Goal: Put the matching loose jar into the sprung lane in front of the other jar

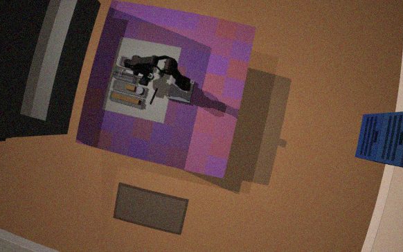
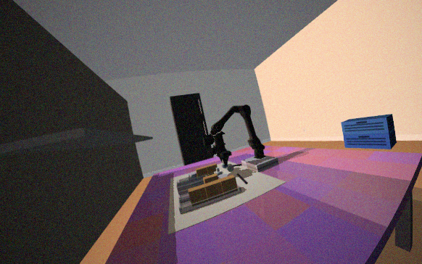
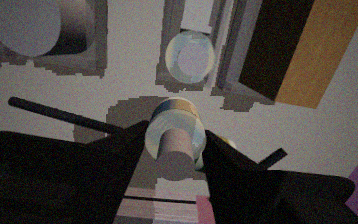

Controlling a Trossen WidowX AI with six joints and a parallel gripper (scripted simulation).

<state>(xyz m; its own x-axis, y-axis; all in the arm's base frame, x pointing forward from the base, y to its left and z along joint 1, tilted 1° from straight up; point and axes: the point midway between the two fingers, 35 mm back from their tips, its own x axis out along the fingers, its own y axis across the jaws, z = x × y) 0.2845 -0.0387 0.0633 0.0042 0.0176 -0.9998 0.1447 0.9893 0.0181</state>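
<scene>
Loose jar (image 3: 174,134): pale, glassy blue-green body with a dull grey-brown cylindrical lid, seen from above, clamped between the two dark fingers of the gripper (image 3: 176,150) and held above the grey mat (image 3: 130,85), just before the lane front. Lane jar (image 3: 190,56): same pale glassy body and greyish top, standing in the narrow grey lane (image 3: 167,30). A black rod (image 3: 65,116) lies on the mat to the left; an orange-faced block (image 3: 305,50) lies to the right.
</scene>
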